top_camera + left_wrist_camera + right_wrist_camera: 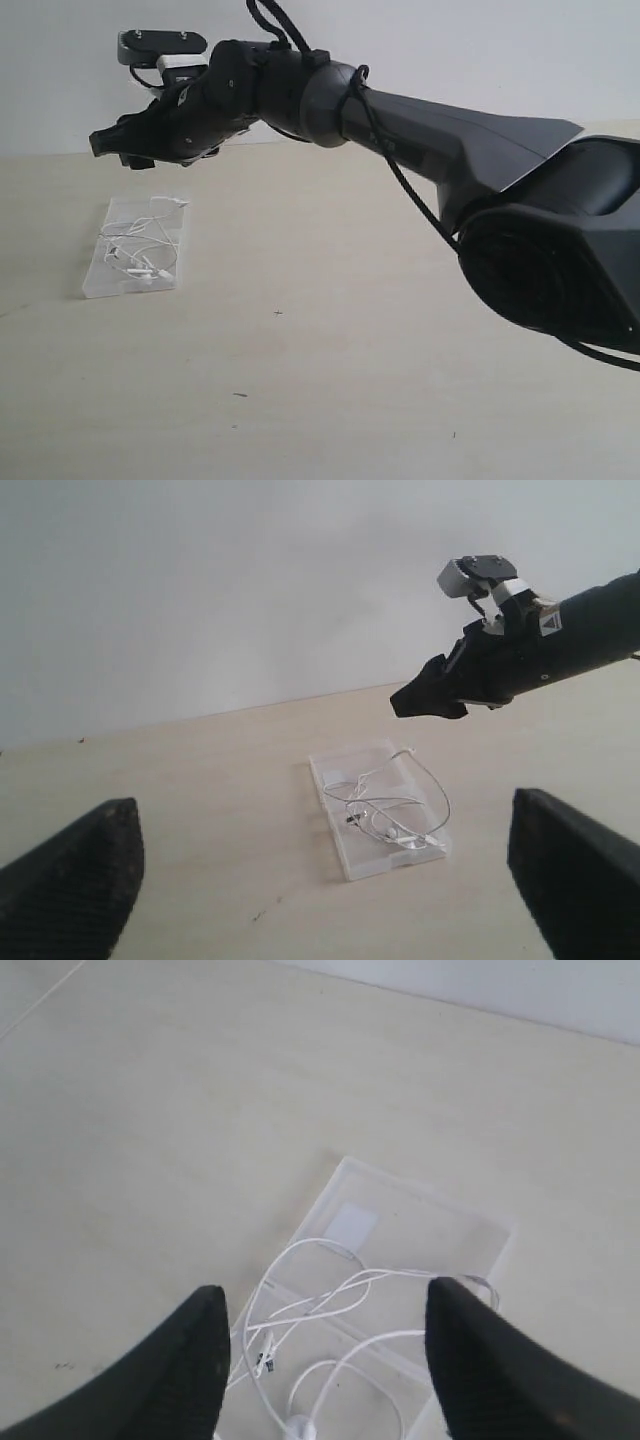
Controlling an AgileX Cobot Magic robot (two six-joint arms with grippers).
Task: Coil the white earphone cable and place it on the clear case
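Hovering above the flat transparent plastic case [128, 212], the right gripper [112, 146] has its black jaws parted and holds nothing. The thin white earphone cable [140, 252] lies in loose loops on the case, with one loop reaching past an edge. The placing therefore looks done, though the coil is slack. The left gripper [320, 802] stands wide apart and empty, well back from the case, probably to leave the other arm room over the pale tabletop [360, 340].
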